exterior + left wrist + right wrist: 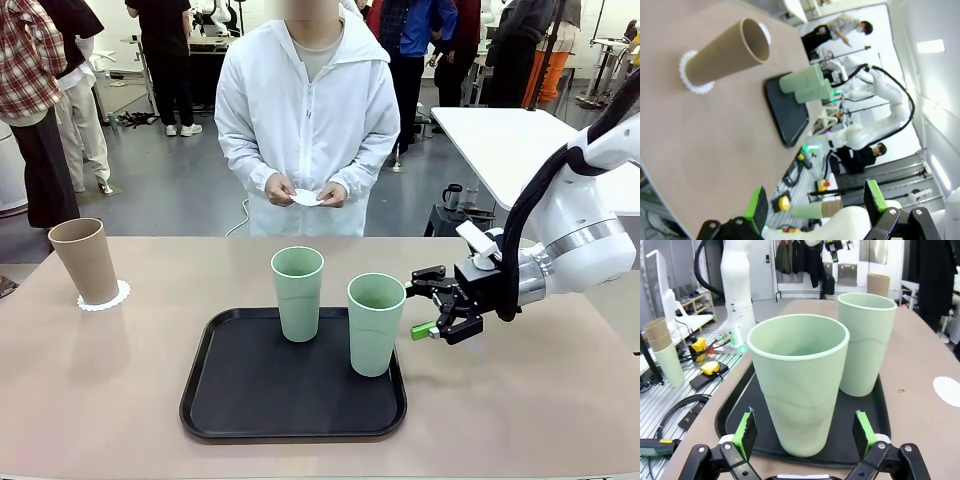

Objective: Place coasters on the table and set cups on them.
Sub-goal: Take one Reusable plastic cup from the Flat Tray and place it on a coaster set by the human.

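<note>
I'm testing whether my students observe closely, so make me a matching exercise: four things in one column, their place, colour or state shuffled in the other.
Things
1. Tan cup
2. Two green cups
3. Tray
4. Person's hands

Places, colours, states
A. Black
B. Holding a thin white piece
C. On a scalloped white coaster
D. Standing side by side towards one side of the tray

Pairs: 1-C, 2-D, 3-A, 4-B

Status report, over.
Left gripper, right gripper open. Tan tapered plastic cup on white scalloped paper coaster. Two pale green plastic cups on black rectangular tray; neighbor may crowd grasp.
</note>
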`<state>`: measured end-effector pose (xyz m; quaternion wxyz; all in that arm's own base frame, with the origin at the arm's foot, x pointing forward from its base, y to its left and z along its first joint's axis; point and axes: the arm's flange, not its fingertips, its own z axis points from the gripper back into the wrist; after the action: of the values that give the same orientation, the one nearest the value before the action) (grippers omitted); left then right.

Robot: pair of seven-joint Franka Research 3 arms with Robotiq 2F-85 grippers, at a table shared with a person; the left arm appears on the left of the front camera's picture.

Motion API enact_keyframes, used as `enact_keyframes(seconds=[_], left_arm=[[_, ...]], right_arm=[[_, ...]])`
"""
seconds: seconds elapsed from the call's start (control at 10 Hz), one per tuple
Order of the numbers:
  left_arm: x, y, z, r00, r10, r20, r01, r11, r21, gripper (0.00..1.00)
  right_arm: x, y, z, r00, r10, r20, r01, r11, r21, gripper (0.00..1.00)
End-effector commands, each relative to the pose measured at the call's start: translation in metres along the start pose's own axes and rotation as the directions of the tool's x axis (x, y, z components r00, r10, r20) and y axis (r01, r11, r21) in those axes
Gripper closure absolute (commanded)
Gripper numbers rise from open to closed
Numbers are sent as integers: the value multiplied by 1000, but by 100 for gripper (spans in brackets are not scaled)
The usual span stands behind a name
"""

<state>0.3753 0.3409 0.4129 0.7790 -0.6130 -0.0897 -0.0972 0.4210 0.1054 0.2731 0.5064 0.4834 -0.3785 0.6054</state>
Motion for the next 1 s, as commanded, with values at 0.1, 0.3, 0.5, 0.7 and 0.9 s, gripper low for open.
enact_keyframes(seconds=[0.1, 0.3, 0.5, 0.7, 0.9], left_arm=[[-1, 0, 1, 1000, 4, 3, -4, 1000, 4, 0], [-1, 0, 1, 1000, 4, 3, -4, 1000, 4, 0], [-1, 0, 1, 1000, 4, 3, -4, 1000, 4, 0], [-1, 0, 1, 1000, 4, 3, -4, 1000, 4, 0], [-1, 0, 1, 1000, 4, 3, -4, 1000, 4, 0]], right_arm=[[-4, 0, -17, 998, 44, 38, -46, 998, 47, 0], [-6, 3, -25, 996, 70, 48, -74, 995, 69, 0], [-7, 4, -29, 996, 69, 51, -73, 994, 82, 0], [-8, 2, -34, 996, 74, 49, -78, 993, 84, 0], [-11, -3, -35, 997, 67, 45, -70, 995, 73, 0]])
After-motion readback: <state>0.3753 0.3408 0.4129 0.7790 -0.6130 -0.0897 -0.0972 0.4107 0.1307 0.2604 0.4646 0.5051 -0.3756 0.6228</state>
